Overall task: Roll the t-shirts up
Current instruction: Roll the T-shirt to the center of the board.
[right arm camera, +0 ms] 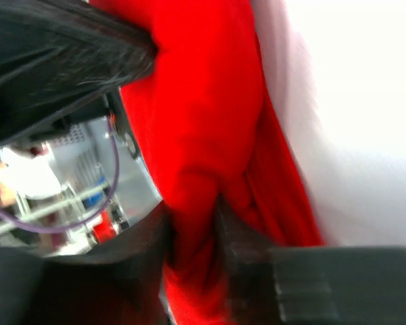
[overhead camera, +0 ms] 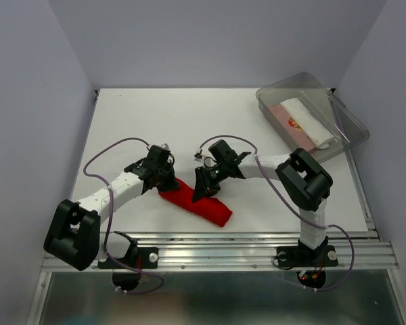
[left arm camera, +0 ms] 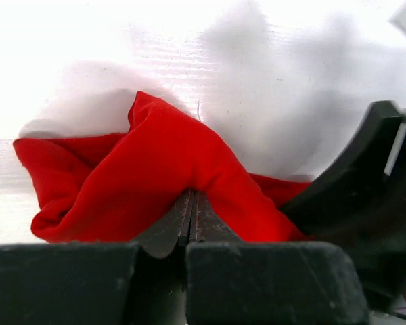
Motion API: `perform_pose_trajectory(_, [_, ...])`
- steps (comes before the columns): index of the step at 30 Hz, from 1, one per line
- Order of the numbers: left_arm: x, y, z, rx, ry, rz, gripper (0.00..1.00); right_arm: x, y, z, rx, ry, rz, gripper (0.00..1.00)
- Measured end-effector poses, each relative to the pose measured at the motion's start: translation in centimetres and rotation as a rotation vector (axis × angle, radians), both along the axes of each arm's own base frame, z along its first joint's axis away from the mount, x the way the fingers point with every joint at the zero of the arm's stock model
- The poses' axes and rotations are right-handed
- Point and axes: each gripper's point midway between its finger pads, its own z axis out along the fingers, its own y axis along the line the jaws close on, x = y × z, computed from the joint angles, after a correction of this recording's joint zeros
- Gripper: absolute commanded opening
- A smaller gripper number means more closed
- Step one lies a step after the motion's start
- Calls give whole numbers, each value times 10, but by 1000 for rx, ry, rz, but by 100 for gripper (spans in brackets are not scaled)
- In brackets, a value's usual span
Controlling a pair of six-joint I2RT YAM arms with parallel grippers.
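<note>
My left claw (overhead camera: 165,187) is clenched on the upper-left end of the red t-shirt (overhead camera: 203,206), a ridge of cloth pinched between its fingers (left arm camera: 179,223). My right claw (overhead camera: 201,192), just beside it, is partly open around the same shirt near its middle, the fabric lying between both fingers, though that view is blurred. The shirt lies bunched as a slanted band at lower centre of the bench (overhead camera: 155,122). A white roll (overhead camera: 312,127) and a pale pink roll (overhead camera: 283,114) sit in the clear bin (overhead camera: 271,95) at upper right.
</note>
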Motion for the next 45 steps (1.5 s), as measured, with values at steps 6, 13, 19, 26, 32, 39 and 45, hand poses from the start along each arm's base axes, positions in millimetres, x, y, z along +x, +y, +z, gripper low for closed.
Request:
perform_pose_trajectory(6, [1,-1,-6,-9,-7,7,0,6,-19,27,-66,-149,-66,78])
perform_pose_trajectory(13, [1,-1,-8,-14,-9,13,0,18,-42,74,-107,-335,-173,45])
perform_pose_trajectory(19, [2,-2,-7,-17,-12,14,0,2,-54,88,-144,-399,-211,2])
perform_pose_trajectory(26, [2,-1,-7,-16,-12,15,0,-35,-59,57,-221,-348,-182,1])
perform_pose_trajectory(32, [2,-1,-7,-14,-13,18,0,-34,-77,24,-334,-308,-275,1])
perform_pose_trajectory(39, [5,-3,-9,-11,-5,17,0,-23,-98,-15,-467,-319,-385,1])
perform_pose_trajectory(45, [10,-6,-13,-10,5,13,0,-19,-96,-21,-459,-324,-414,1])
